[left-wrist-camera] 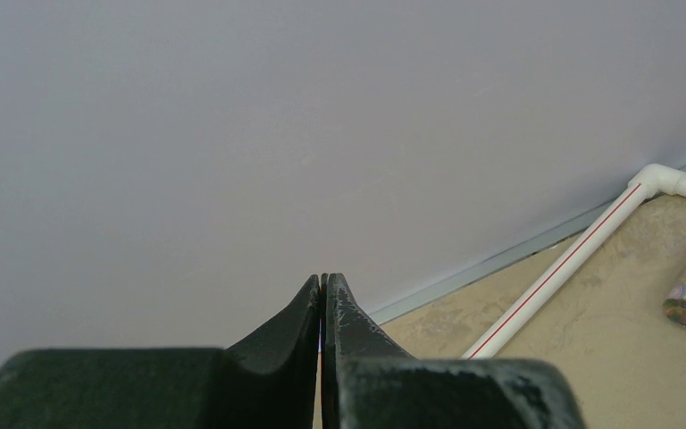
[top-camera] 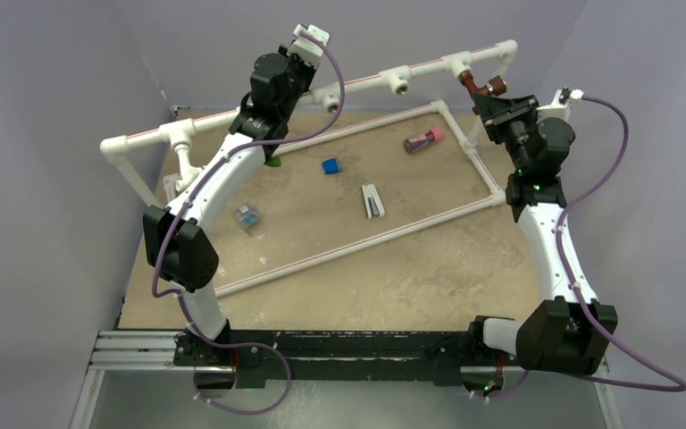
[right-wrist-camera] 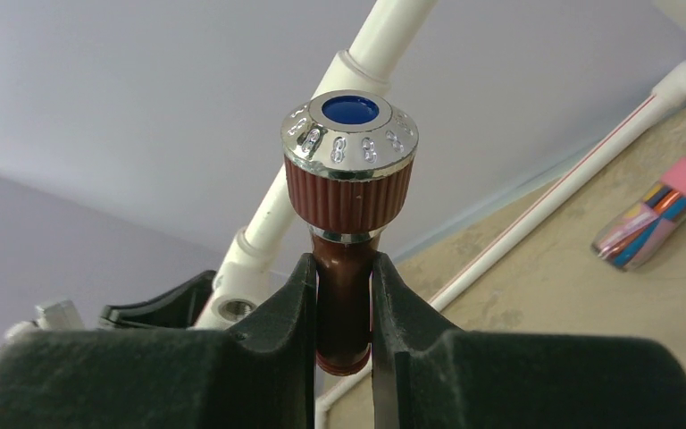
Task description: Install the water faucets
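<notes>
The chrome rim of the knob on the reddish-brown faucet (right-wrist-camera: 348,192) carries a ring of embossed marks, which look like a pattern, not letters, and a plain blue disc sits on top. The pink-capped cylinder (right-wrist-camera: 652,219) lying on the bench (top-camera: 411,286) has bright multicoloured print, too small for me to read.

My right hand (right-wrist-camera: 344,268) pinches that faucet by its dark stem just under the ribbed knob, one finger on each side. I hold it up at the right end of the raised white pipe frame (top-camera: 429,64), right by a T-fitting (top-camera: 458,64); I cannot tell whether it is threaded in.

My left hand (left-wrist-camera: 323,286) is pressed together on nothing, raised and facing the wall. The green faucet (top-camera: 272,162) lies on the bench, half hidden by my left arm.
</notes>
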Motion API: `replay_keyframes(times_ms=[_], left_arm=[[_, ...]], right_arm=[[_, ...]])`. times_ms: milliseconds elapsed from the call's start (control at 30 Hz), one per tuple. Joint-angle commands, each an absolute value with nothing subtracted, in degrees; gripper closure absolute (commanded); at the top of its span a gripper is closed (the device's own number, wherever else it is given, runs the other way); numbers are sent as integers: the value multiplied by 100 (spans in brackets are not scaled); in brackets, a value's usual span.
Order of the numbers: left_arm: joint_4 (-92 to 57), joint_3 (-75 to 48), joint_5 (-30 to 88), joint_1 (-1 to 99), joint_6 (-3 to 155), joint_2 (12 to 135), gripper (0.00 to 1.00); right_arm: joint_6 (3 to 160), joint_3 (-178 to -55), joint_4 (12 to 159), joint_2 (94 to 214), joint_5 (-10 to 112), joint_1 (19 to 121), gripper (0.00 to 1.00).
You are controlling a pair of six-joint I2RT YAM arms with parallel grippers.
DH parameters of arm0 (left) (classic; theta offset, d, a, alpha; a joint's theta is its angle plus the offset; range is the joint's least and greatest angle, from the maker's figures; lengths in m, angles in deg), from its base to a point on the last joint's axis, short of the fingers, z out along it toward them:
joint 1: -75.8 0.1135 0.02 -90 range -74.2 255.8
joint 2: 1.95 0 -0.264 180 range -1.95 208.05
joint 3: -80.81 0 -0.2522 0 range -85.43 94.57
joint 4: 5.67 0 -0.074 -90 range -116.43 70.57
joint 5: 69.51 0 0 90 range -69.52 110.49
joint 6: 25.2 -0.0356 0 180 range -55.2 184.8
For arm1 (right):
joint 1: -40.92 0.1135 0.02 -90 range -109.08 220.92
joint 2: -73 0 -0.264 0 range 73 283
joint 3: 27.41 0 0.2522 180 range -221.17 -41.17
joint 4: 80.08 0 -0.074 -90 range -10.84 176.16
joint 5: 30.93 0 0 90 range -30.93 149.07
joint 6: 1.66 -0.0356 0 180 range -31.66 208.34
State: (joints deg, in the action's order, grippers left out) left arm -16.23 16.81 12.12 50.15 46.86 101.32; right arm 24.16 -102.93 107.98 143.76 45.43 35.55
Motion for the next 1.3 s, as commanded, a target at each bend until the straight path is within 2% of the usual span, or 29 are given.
replay_keyframes(times_ms=[0,300,533,933,1267], left_arm=[[-2597,1316,1882,4593,4933,10308,100],[-2622,1327,1882,4584,4924,10302,100],[-2631,1334,1890,4583,4927,10313,100],[-2647,1344,1924,4570,4942,10316,100],[-2632,1319,1899,4574,4891,10292,100]], right_arm=[[3604,-11028,11517,14419,4288,3688,100],[4563,-11027,11418,14439,4193,3671,100],[7285,-10676,11726,14029,4499,3679,100],[11479,-10030,11915,13635,4209,3961,100],[10484,-9982,12152,13907,4011,4021,100]])
